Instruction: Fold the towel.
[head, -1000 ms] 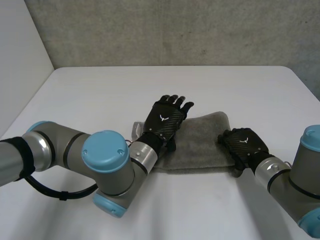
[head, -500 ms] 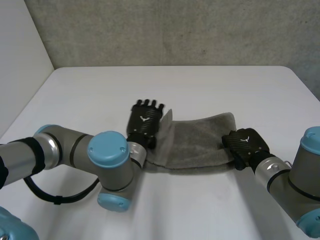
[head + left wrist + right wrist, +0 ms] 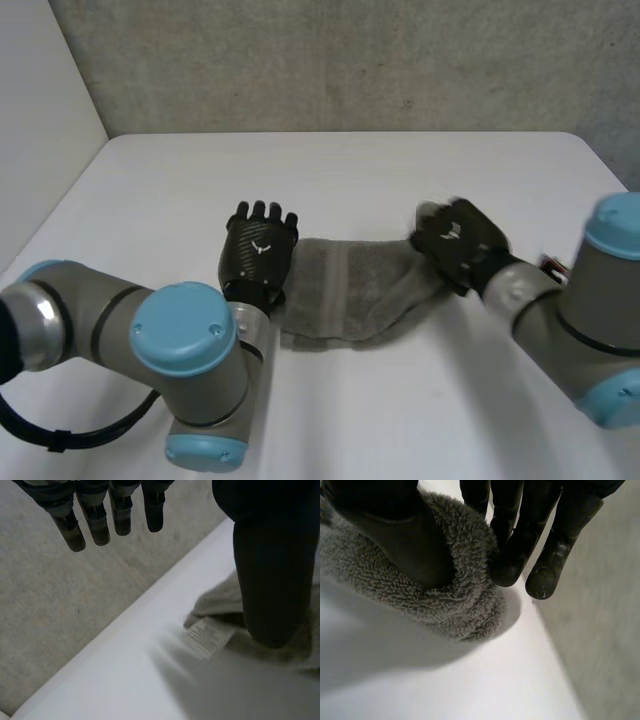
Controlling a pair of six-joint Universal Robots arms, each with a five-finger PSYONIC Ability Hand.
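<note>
While the right hand (image 3: 455, 238) is pinching the soft, limp towel (image 3: 350, 290) at its end toward the table's (image 3: 330, 170) right edge, the left hand (image 3: 258, 250) is hovering straight-fingered | thumb possibly touching the opposite corner.

Soft, even light falls from above on the worktop (image 3: 400, 180), which reads bright white with no hard glare, while the concrete wall (image 3: 330, 60) behind stays a flat mid grey. The light-blue arm caps (image 3: 183, 322) carry faint, broad highlights. In the right wrist view the towel (image 3: 465, 605) throws a wide, soft-edged shadow beneath it, and the right hand (image 3: 512, 540) is near-black with a dull sheen at one fingertip. The left hand (image 3: 95, 520) shows as dark shapes against the lit wall.
</note>
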